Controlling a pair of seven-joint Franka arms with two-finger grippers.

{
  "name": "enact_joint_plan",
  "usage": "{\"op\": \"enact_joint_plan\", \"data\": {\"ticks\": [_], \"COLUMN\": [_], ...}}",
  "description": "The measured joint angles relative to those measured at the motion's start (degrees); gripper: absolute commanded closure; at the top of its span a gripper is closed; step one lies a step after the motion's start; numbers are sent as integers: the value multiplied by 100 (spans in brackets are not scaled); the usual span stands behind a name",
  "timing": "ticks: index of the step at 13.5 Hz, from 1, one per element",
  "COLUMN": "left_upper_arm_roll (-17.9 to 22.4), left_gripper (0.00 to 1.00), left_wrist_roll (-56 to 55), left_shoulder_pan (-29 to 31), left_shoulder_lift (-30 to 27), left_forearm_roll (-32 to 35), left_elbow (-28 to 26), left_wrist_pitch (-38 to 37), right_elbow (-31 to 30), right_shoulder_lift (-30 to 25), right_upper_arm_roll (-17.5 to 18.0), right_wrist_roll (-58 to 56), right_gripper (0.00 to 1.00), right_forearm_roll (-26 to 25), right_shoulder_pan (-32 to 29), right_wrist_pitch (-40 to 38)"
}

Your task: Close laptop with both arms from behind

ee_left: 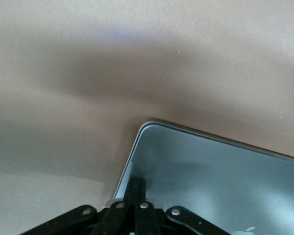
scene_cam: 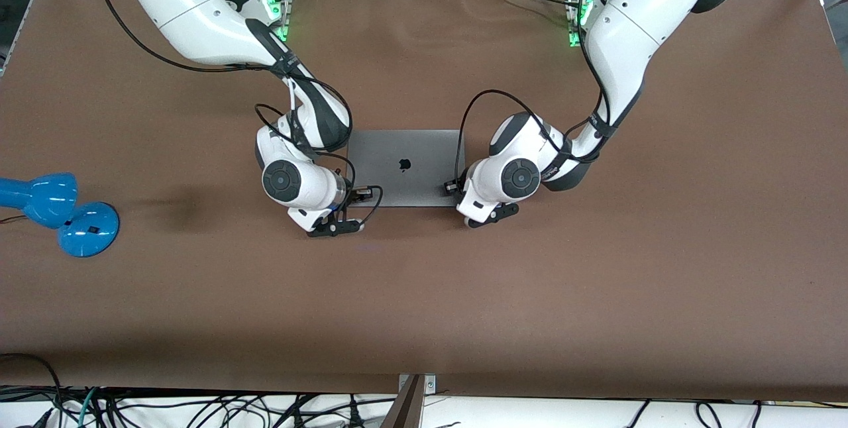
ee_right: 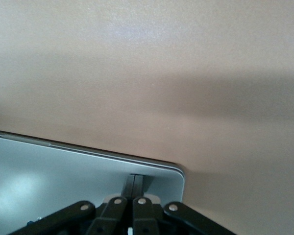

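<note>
The space-grey laptop (scene_cam: 404, 166) lies shut and flat on the brown table, lid up with the dark apple logo showing. My left gripper (scene_cam: 454, 186) is shut, its fingertips together and resting on the lid corner nearest the front camera at the left arm's end; the left wrist view shows the gripper (ee_left: 137, 182) on the lid (ee_left: 220, 181). My right gripper (scene_cam: 361, 195) is shut too, fingertips together on the lid's other near corner; the right wrist view shows the gripper (ee_right: 135, 178) on the lid (ee_right: 63, 176).
A blue desk lamp (scene_cam: 59, 213) lies on the table toward the right arm's end. Black cables hang below the table edge nearest the front camera. The brown tabletop (scene_cam: 424, 295) spreads wide around the laptop.
</note>
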Motion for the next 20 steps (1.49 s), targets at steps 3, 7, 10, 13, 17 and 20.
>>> {"op": "enact_joint_plan", "data": {"ticks": [3, 7, 10, 13, 17, 20], "left_upper_arm_roll": [17, 10, 5, 6, 21, 49], "left_gripper": [0, 0, 0, 0, 0, 0], "left_wrist_roll": [12, 25, 64, 486, 1357, 2070], "left_shoulder_pan": [142, 228, 287, 446, 999, 1587], "left_shoulder_lift": [-28, -512, -1247, -2028, -2816, -3272], "left_forearm_roll": [2, 137, 328, 334, 341, 343], "left_elbow": [121, 235, 277, 287, 295, 295], "left_wrist_pitch": [-8, -459, -1456, -2313, -2739, -2835], "right_elbow": [136, 115, 88, 61, 25, 9], "right_shoulder_lift": [-58, -653, -1382, -2203, -3114, -3645], "right_upper_arm_roll": [-14, -55, -85, -143, -168, -173], "right_wrist_roll": [-9, -131, -132, -131, -148, -149], "right_gripper": [0, 0, 1, 0, 0, 0], "right_forearm_roll": [-41, -214, -382, -697, -826, -860], "right_shoulder_pan": [22, 24, 1, -173, -596, -893], "right_wrist_pitch": [19, -269, -1139, -1919, -2795, -3025]}}
